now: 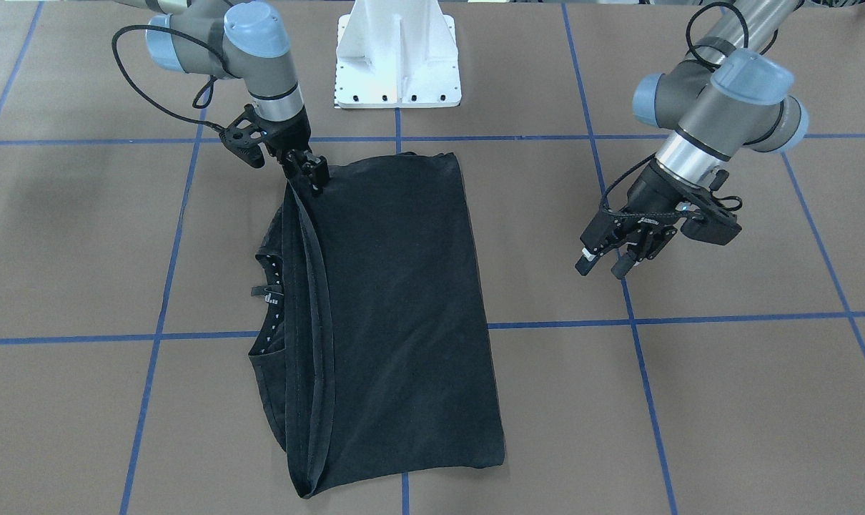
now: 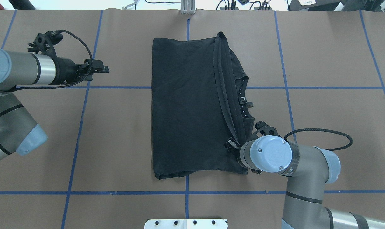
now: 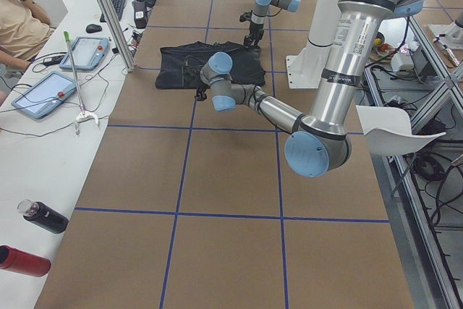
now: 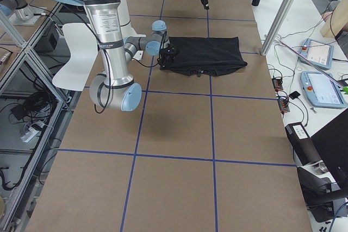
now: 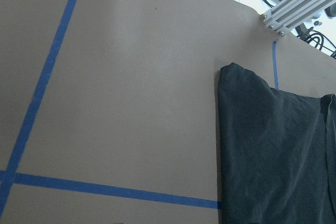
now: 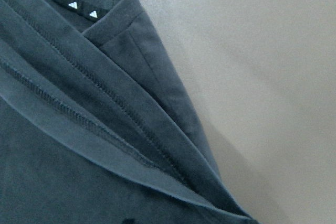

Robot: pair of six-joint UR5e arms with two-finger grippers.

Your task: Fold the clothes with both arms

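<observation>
An illegible white logo [image 1: 270, 299] was noted at the T-shirt [image 1: 404, 300] collar. The right gripper [image 1: 312, 177] was found clenched on the hem, upper left; the left gripper [image 1: 604, 263] was held released, angled downward, at right.

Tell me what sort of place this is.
Probably a robotics lab or data-collection cell: the left arm and right arm reach over a table papered brown and gridded with blue tape, a black T-shirt on it, and control tablets lie on a white bench alongside.
</observation>
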